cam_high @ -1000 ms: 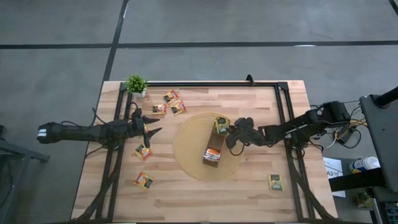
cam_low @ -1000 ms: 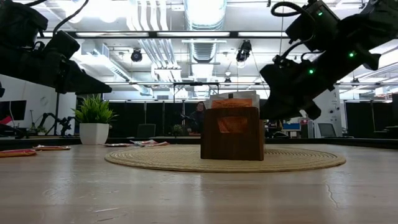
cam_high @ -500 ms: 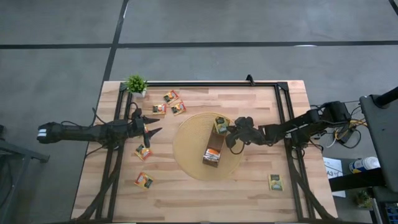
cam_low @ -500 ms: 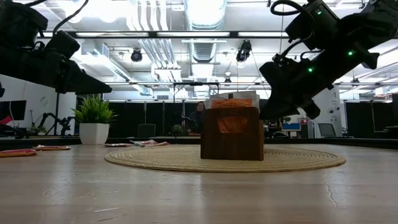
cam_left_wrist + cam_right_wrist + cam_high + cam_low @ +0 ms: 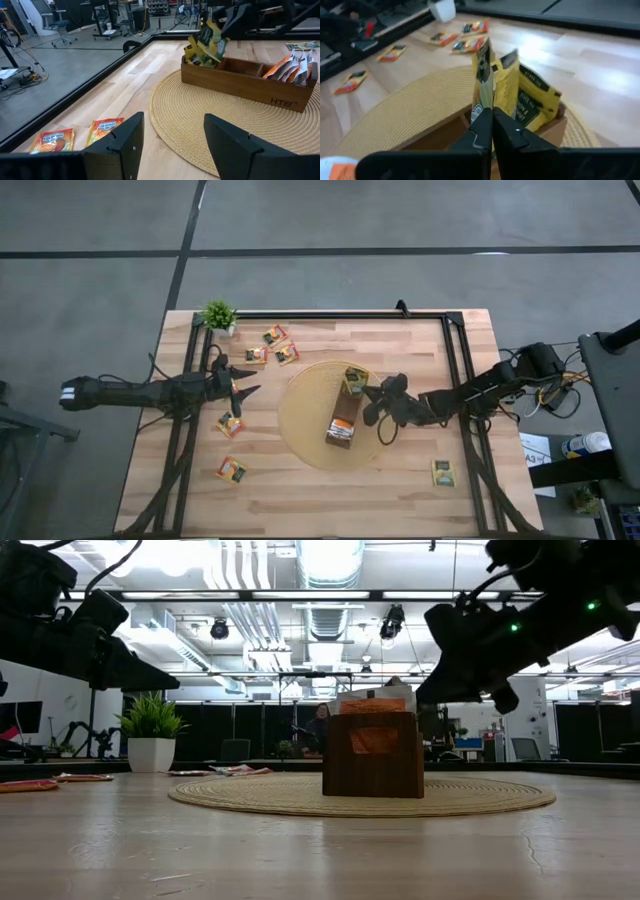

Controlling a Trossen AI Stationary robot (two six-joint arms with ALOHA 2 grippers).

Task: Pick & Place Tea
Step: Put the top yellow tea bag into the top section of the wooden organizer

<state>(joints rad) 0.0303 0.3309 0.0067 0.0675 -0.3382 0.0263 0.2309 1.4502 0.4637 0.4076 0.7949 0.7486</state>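
One green-and-yellow tea sachet (image 5: 481, 65) is pinched in the closed right gripper (image 5: 492, 131) above the wooden box (image 5: 343, 421); next, lower it into the end compartment, then release. Left gripper (image 5: 240, 387) waits, fingers spread.

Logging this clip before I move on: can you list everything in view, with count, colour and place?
Table: one, light wood, dark frame.
Round mat: one, straw-coloured, table centre.
Box: one, brown, long, on the mat, sachets inside.
Loose tea sachets: six; three near the plant, two near the left arm, one near the right arm.
Potted plant: one, green, far left corner.
Left gripper: open, waiting left of the mat.
Right gripper: shut, beside the box's far end, no sachet between its fingers.
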